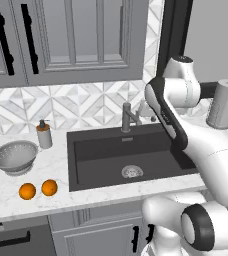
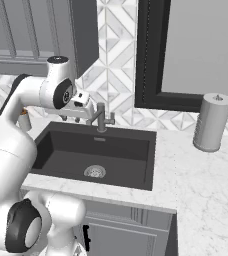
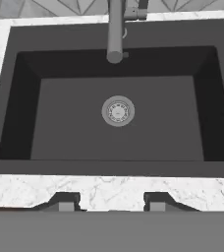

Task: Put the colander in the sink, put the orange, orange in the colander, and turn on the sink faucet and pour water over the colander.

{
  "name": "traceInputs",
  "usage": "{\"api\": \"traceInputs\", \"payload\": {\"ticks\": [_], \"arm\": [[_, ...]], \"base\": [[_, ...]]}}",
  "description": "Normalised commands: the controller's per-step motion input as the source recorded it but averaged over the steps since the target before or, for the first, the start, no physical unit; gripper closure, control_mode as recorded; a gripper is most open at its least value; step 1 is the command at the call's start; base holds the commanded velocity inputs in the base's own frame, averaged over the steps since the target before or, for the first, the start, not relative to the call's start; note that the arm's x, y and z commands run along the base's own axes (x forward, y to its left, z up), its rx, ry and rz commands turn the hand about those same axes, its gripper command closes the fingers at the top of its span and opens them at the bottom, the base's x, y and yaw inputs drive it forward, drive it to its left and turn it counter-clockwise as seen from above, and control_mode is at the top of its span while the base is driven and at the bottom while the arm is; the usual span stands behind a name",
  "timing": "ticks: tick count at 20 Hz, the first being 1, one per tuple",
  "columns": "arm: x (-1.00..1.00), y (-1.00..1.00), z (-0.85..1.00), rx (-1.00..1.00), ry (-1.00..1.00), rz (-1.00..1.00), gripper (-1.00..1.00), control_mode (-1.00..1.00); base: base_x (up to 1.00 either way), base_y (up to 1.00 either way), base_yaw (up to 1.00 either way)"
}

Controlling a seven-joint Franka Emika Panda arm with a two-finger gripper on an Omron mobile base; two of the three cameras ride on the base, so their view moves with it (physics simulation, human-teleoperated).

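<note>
No legible text or labels anywhere

Kitchen: sink, cabinets, tiled backsplash

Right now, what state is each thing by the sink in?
colander: upright on the counter left of the sink, nothing in it
sink: nothing in the basin, drain uncovered
oranges: side by side on the counter in front of the colander
sink faucet: no water running
soap dispenser: upright by the backsplash
tool: open, holding nothing, above the sink
</note>
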Motion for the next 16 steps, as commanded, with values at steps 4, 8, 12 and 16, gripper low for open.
{"api": "traceInputs", "payload": {"ticks": [4,8,12,16], "arm": [[-0.17,0.05,0.0,0.0,0.0,0.0,-1.0,-1.0],[-0.58,0.79,-0.19,0.0,0.01,-0.06,-1.0,-1.0],[-0.57,1.0,-0.42,0.0,0.01,-0.11,-1.0,-1.0],[-0.29,1.0,-0.28,0.0,0.01,-0.12,-1.0,-1.0]], "base": [[0.0,0.0,0.0],[0.0,0.0,0.0],[0.0,0.0,0.0],[0.0,0.0,0.0]]}}
